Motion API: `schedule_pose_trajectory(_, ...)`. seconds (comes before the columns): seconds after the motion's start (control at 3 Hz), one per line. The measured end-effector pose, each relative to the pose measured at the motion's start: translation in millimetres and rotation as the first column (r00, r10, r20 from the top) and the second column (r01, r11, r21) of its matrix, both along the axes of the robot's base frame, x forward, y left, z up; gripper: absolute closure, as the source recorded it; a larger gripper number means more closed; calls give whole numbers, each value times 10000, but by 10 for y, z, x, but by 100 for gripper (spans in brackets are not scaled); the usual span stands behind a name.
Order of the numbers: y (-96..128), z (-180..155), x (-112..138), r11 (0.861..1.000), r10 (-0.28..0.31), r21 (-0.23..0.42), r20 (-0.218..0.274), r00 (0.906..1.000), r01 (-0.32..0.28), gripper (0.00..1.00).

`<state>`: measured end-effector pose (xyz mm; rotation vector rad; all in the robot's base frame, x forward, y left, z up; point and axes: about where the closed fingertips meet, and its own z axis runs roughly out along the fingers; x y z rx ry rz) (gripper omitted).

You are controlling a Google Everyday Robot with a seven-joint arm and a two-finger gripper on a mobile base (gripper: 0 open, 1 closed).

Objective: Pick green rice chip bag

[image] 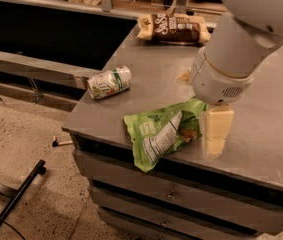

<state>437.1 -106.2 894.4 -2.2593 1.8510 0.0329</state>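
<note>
Where bag [160, 132] lies on countertop [263, 109], gripper [215, 135] adjoins.

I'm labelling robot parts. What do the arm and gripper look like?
The arm is smooth, rounded and white, with a small vent grille on its wrist housing. The gripper, at one end of the green rice chip bag, is pale cream and blocky. No cables or markings show.

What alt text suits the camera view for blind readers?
The gripper is at the right end of the green rice chip bag, which overhangs the front edge of the cabinet top. A drink can and brown snack bag lie behind.
</note>
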Motion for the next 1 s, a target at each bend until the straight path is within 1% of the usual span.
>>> schedule_pose_trajectory(0.33, 7, -174, -82, 9991, 414, -48, -694, 9967, -418, 0)
schedule_pose_trajectory(0.67, 6, -190, -91, 9989, 457, -55, -762, 9960, -462, 0)
schedule_pose_trajectory(1.0, 17, -179, -86, 9989, 463, -45, -697, 9965, -467, 19)
